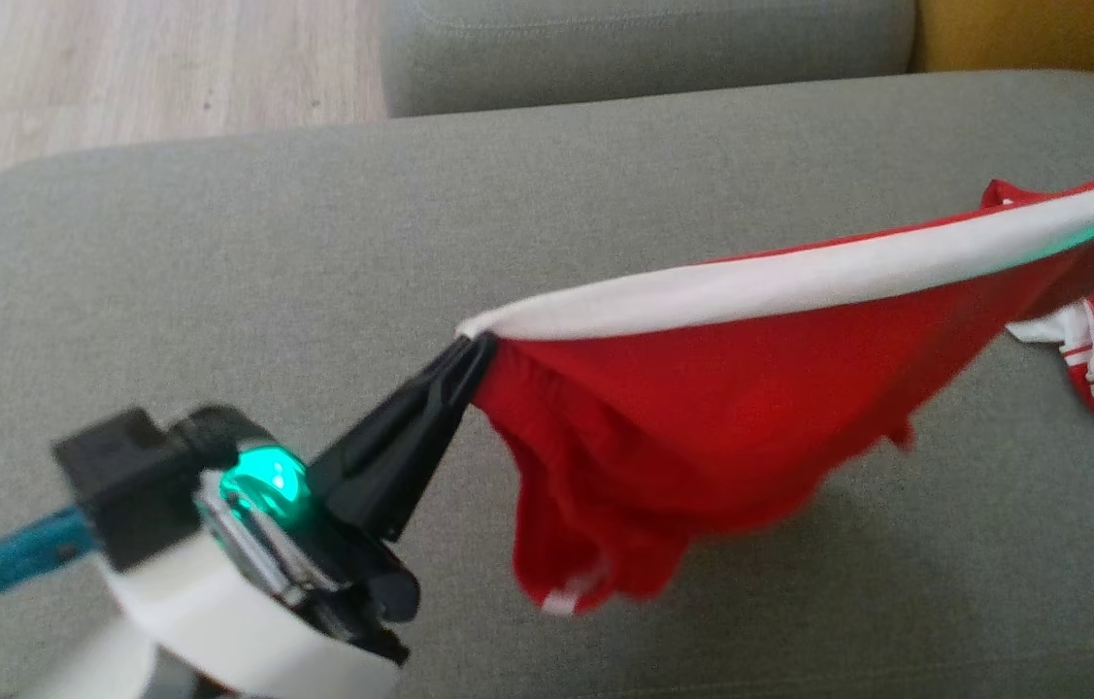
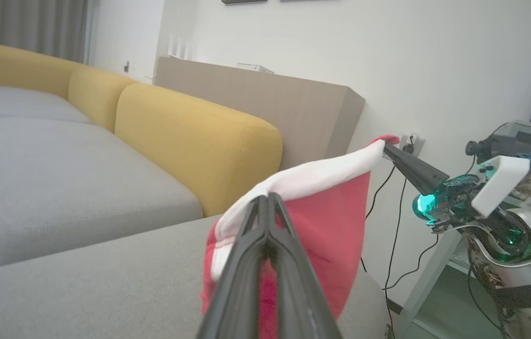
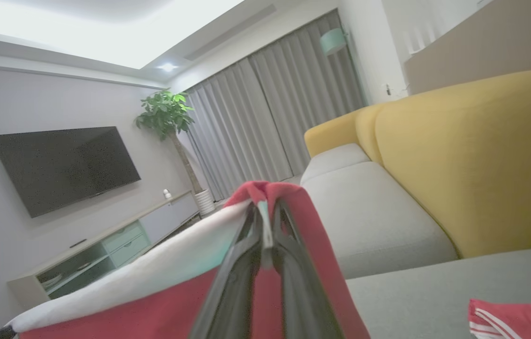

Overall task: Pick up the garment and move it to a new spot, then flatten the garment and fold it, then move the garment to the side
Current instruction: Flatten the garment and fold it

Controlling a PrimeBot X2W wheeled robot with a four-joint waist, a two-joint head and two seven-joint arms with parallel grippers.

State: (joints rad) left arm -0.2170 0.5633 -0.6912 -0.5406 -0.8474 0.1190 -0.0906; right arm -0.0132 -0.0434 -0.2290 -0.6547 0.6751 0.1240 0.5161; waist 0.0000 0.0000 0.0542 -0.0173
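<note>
One broad grey sofa cushion (image 1: 265, 243) lies under a red garment (image 1: 702, 417) with a white band, held taut in the air from nine to three o'clock, a second, striped red garment resting on the cushion at three. The left end effector (image 1: 472, 351) is clamped on the band's nine o'clock end, and the right end effector (image 2: 384, 146) is clamped on the other.

We are in a home living room. We see a long sofa (image 2: 58, 179) with grey fabric seats and rounded mustard-yellow back cushions (image 3: 472, 155). A flat black television (image 3: 65, 165) is mounted on the wall above a low pale cabinet with drawers (image 3: 119, 245). A leafy green potted tree (image 3: 166, 115) stands beside floor-length grey pleated curtains (image 3: 270, 113), and the floor is pale wood planks (image 1: 119, 68).
</note>
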